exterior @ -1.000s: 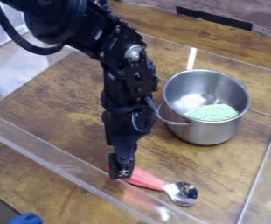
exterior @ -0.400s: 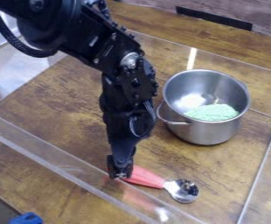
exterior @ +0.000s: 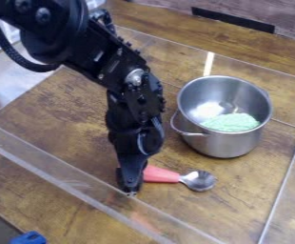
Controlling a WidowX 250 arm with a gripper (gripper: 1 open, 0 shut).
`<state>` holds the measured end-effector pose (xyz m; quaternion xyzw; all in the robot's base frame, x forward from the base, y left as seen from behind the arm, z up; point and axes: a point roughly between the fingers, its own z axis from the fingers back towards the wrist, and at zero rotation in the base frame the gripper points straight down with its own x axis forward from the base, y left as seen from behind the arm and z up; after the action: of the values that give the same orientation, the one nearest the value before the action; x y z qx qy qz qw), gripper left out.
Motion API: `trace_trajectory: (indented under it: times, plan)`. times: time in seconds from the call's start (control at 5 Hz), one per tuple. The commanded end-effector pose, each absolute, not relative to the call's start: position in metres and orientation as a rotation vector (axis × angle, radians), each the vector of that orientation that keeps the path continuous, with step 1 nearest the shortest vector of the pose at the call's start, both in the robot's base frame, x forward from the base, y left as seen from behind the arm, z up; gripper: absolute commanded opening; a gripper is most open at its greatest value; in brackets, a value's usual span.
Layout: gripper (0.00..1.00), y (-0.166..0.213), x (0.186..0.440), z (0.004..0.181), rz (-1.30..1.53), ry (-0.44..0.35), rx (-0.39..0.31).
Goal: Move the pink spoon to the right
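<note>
Steel pot (exterior: 222,117) (green contents (exterior: 230,123) inside)

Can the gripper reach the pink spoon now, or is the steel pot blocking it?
Probably yes. The gripper is already down at the handle end of the pink spoon, and the steel pot stands apart behind it, not in the way.

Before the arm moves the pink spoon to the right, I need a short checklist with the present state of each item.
1. Gripper is down at the handle end of the pink spoon: ok.
2. Gripper firmly shut on the handle: cannot tell, the fingertips are too small to read.
3. Spoon lies flat on the wooden table: ok.
4. Spoon is apart from the steel pot: ok.
5. Bare table to the right of the spoon: ok.
</note>
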<state>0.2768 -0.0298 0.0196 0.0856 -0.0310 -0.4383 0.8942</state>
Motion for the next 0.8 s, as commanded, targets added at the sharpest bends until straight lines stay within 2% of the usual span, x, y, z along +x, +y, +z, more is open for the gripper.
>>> trace_trajectory:
  times: [0.0, 0.6]
  plan:
    - [0.0, -0.021, 0.28, 0.033, -0.896, -0.066, 0.176]
    - [0.0, -0.03, 0.293, 0.042, -0.902, -0.101, 0.2]
